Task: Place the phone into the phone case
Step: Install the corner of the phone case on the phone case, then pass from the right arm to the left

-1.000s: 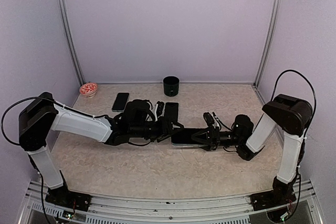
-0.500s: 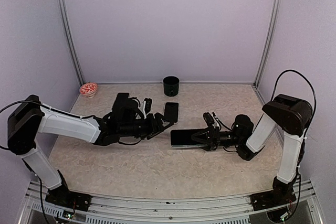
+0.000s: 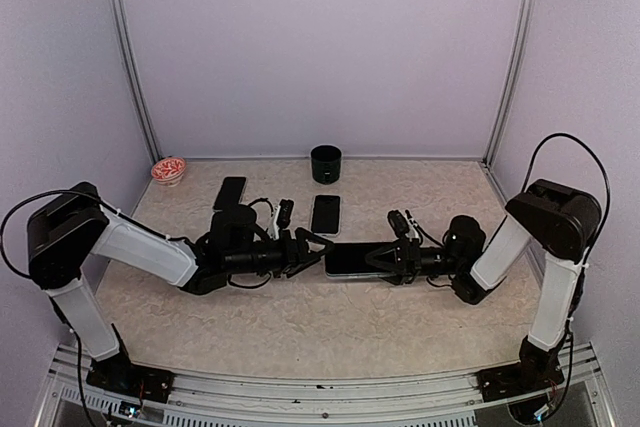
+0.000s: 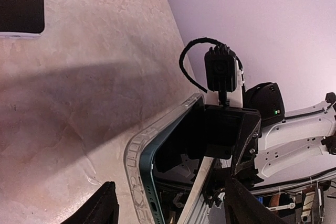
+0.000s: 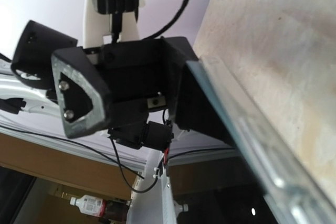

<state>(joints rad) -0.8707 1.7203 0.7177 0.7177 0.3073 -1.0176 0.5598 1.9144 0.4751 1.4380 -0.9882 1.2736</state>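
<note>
"What lies on the beige mottled surface (image 3: 300,332)?"

"A flat black rectangular phone (image 3: 325,214) lies just beyond the left pincer (image 3: 322,249), and another dark flat phone (image 3: 229,192) lies farther back to its left. A black round cup (image 3: 325,163) and a small red-patterned bowl (image 3: 168,169) sit well behind it."

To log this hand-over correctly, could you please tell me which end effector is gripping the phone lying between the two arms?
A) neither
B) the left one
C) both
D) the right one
D: the right end effector is closed on the right end of the phone, while the left end effector stands open at the phone's other end, its fingers clear of it.
</note>
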